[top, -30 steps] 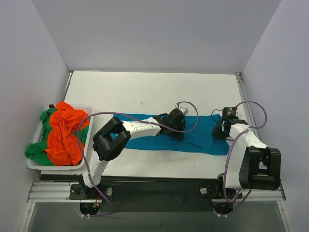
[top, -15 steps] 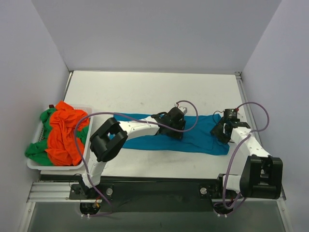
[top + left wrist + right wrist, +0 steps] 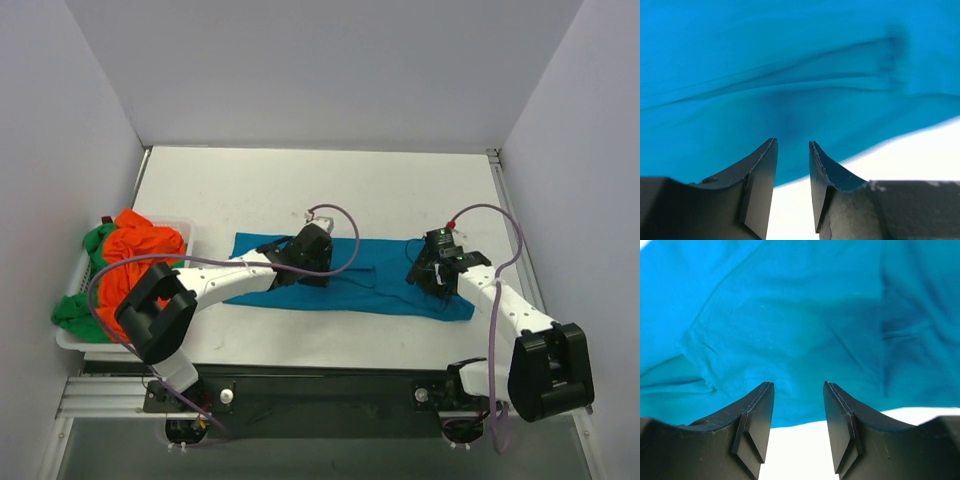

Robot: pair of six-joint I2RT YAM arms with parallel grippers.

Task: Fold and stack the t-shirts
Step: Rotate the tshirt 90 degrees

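Across the middle of the white bench (image 3: 300,185), closer to its near edge than to its far edge, lies the teal-blue t-shirt (image 3: 375,288). It is laid out flat as a long band that starts left of centre and ends short of the right edge. A few soft creases run through it.

At the left edge, toward the near-left corner, stands a white plastic basket (image 3: 72,345). It holds the bright orange t-shirt (image 3: 135,250), bunched on top, and the green t-shirt (image 3: 72,312), which shows beneath it and around its sides.

The left arm (image 3: 215,282) reaches from the near edge over the basket's corner to the left part of the teal shirt. The right arm (image 3: 500,305) reaches in from the near-right corner to the shirt's right part.

The left end effector (image 3: 315,268) is over the cloth, its jaws a narrow gap apart with nothing between them. In the left wrist view its dark fingers (image 3: 760,175) frame teal fabric (image 3: 790,60) and a strip of bare bench.

The right end effector (image 3: 428,275) is likewise parted, a little wider, and grips nothing. In the right wrist view its fingers (image 3: 757,415) stand over a stitched hem of the shirt (image 3: 800,315).

Whether either set of tips touches the cloth cannot be told.
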